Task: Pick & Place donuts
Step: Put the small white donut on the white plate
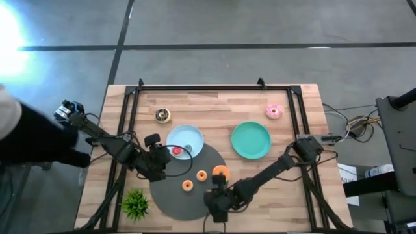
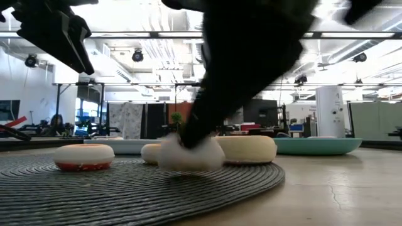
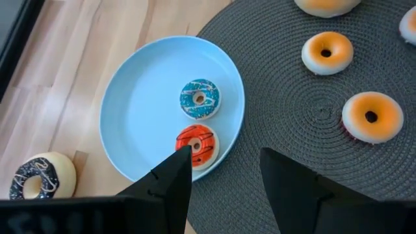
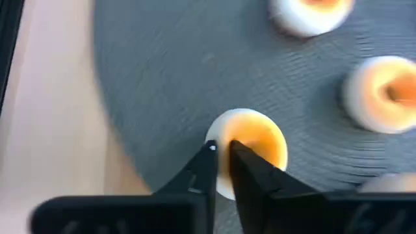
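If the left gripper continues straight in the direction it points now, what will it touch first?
Probably the red donut near the edge of the light blue plate. The open left gripper points just beside it, so it may instead land on the plate's rim or the grey mat; depth is unclear.

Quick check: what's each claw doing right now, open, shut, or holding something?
Left claw: open, empty, above the round light blue plate.
Right claw: shut on a small orange-topped ring donut on the dark woven mat.
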Available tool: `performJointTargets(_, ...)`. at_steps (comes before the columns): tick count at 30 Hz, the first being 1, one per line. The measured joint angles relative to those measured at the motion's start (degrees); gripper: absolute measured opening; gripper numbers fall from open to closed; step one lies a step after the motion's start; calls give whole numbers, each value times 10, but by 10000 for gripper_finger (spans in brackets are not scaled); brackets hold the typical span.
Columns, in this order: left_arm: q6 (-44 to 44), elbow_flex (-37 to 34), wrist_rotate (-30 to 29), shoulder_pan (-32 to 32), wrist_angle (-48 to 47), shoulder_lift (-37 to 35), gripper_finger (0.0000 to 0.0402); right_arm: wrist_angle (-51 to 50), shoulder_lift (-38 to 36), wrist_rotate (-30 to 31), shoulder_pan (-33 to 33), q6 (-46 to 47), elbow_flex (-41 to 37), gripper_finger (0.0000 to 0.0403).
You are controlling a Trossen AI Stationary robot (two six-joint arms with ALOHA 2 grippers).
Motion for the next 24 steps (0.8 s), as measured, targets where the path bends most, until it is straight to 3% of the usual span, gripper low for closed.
performJointTargets(10,0,2,-13,0,9,-1,156,62,-91,-17,-47,93,-25,11)
performJointTargets(16,-13,19,-44,-7,18,-1,156,187,-159,-29,-86,207,-83,11)
performJointTargets(24,8,62,-210,-58,25,-1,155,534,-237,129,-93,403,-236,11)
